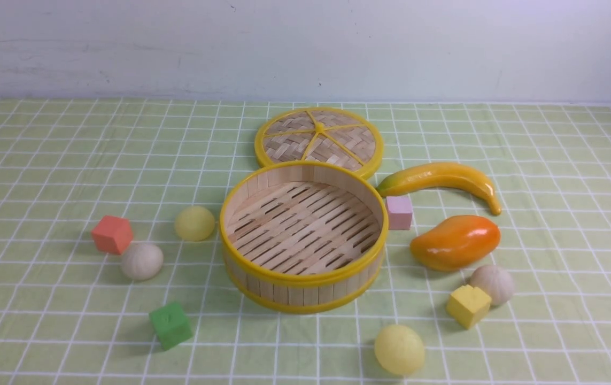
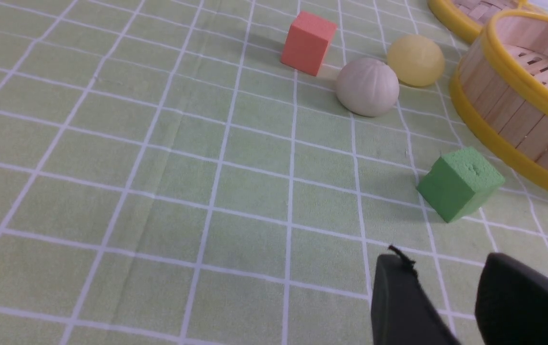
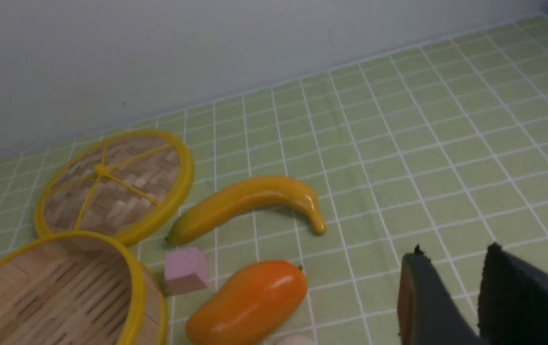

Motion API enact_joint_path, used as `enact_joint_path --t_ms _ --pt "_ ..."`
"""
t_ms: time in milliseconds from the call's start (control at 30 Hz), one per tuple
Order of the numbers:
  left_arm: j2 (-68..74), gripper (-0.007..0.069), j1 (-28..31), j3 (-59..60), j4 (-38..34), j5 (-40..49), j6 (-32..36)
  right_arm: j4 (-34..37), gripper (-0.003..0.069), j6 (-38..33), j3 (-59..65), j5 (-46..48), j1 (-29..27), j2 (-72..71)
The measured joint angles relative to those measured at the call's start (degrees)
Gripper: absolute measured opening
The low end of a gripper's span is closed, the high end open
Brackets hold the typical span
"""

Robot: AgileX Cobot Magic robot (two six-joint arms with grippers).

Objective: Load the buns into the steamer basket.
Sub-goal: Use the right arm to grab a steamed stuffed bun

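Note:
The steamer basket (image 1: 305,283) stands empty at the table's middle. Two buns lie to its left: a pale yellow one (image 1: 194,223) and an off-white pleated one (image 1: 142,261). Another off-white bun (image 1: 492,284) lies at the right front, and a pale yellow bun (image 1: 399,349) lies in front of the basket. Neither gripper shows in the front view. My left gripper (image 2: 444,261) is open and empty, above the cloth short of the off-white bun (image 2: 367,87) and the yellow bun (image 2: 416,60). My right gripper (image 3: 456,251) is open and empty, to the right of the mango.
The woven lid (image 1: 318,140) lies behind the basket. A banana (image 1: 439,179), a mango (image 1: 455,241) and a pink cube (image 1: 399,212) are at its right. A red cube (image 1: 112,234), a green cube (image 1: 170,324) and a yellow cube (image 1: 468,305) sit among the buns.

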Motion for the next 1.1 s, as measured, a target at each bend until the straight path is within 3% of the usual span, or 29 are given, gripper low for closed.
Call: enact_joint_path --t_ms 133,267,367,500,833,1100 --pt "0.0 0.0237 0.0 0.0 0.3 -0.1 0.3 4.6 0.0197 -4.2 -2.3 5.3 0.0 7.4" --pt "0.0 0.0237 0.0 0.0 0.5 -0.2 0.4 11.6 0.0211 -12.6 -6.2 12.5 0.0 15.1" --pt "0.0 0.0237 0.0 0.0 0.6 -0.2 0.4 21.0 0.0219 -24.1 -10.9 16.2 1.0 23.4" --pt "0.0 0.0237 0.0 0.0 0.7 -0.2 0.4 24.9 0.0232 -30.0 -15.6 18.9 4.8 31.3" --pt "0.0 0.0238 0.0 0.0 0.7 -0.2 0.4 15.8 0.0242 -22.1 -27.2 26.6 6.7 46.6" --pt "0.0 0.0238 0.0 0.0 0.7 -0.2 0.4 17.0 0.0242 -21.2 -27.6 24.7 6.7 50.5"
